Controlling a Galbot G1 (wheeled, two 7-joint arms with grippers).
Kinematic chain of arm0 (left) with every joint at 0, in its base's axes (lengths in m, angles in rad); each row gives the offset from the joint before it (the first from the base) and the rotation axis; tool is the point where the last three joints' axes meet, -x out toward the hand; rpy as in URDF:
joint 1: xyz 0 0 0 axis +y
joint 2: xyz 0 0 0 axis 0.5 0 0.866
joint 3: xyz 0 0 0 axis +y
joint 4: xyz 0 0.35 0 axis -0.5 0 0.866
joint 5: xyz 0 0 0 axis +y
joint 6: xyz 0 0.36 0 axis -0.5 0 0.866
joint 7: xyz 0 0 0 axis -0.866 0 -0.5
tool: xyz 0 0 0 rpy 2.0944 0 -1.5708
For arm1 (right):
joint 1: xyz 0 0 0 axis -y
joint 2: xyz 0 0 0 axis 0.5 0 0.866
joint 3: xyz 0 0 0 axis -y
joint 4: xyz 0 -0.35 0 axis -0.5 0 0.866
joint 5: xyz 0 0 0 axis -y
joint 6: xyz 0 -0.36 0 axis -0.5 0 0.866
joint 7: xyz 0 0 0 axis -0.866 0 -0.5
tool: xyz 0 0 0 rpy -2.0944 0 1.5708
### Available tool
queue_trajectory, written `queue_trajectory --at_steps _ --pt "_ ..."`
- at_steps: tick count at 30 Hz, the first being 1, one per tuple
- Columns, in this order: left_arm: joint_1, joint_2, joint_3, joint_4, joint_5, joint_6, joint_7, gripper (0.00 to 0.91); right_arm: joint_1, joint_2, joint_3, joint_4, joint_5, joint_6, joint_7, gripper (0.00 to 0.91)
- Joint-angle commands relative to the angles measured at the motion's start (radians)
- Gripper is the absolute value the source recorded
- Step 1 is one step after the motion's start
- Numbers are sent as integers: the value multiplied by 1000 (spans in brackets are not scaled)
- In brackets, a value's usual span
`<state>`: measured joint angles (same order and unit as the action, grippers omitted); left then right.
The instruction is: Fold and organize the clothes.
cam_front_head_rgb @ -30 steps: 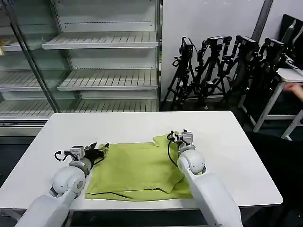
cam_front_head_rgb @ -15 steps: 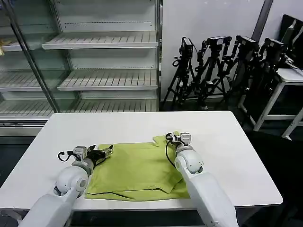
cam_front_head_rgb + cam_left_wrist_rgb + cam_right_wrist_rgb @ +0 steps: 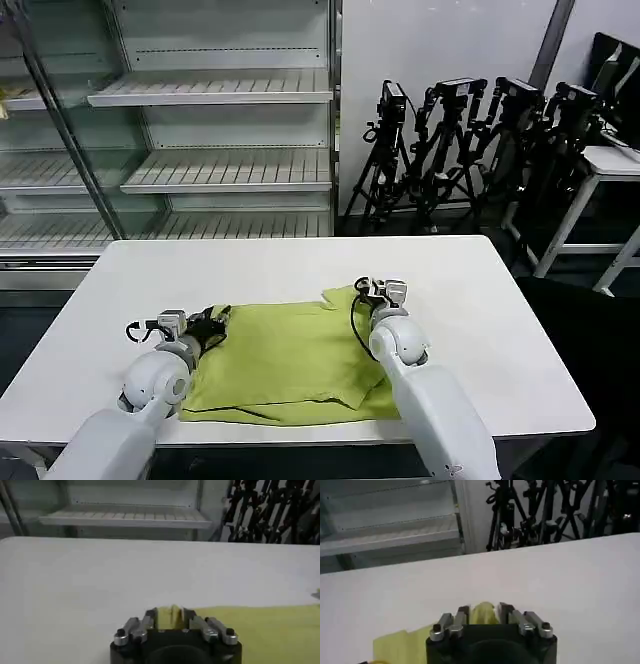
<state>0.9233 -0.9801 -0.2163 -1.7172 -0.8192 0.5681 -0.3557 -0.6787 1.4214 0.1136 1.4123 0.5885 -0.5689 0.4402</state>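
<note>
left claw [image 3: 170, 619] and right claw [image 3: 481, 614] each pinch a far corner of the yellow-green t-shirt [image 3: 290, 355] on the white surface [image 3: 470, 300]

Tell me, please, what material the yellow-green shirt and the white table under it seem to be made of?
The yellow-green shirt looks like soft matte knit fabric, probably cotton: it lies limp, with gentle creases and folded layers. The white table seems a hard, smooth laminate or painted board, with a faint even sheen and no grain; which one cannot be told. Both the left gripper and right gripper pinch the cloth's far corners.
</note>
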Motion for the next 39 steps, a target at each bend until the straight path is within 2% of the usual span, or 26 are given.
queue_trajectory --at_steps 1,6,8,9,10,13,15,26,39 --pt "3 6 -11 -7 -15 -6 1 50 -5 1 -3 5 24 -7 -8 0" --pt "12 12 -28 -31 -32 -22 2 50 -10 0 -1 22 17 5 -20 0" --pt "17 15 -35 -49 -36 -26 4 50 -15 -1 -3 35 3 42 -23 0" --pt "21 17 -39 -62 -36 -28 6 50 -23 -4 -12 48 -21 134 -28 0" --pt "22 18 -42 -70 -36 -30 7 50 -28 -4 -13 53 -34 177 -28 0" --pt "33 26 -54 -101 -36 -36 10 50 -46 -15 -23 102 -73 247 -42 0" --pt "45 32 -71 -121 -36 -38 14 50 -59 -29 -28 144 -104 267 -58 0" --pt "174 61 -140 -248 -16 -48 28 50 -161 -96 14 347 -126 263 -100 0" --pt "368 72 -208 -404 118 -91 84 50 -438 -162 104 548 -172 286 -156 0"
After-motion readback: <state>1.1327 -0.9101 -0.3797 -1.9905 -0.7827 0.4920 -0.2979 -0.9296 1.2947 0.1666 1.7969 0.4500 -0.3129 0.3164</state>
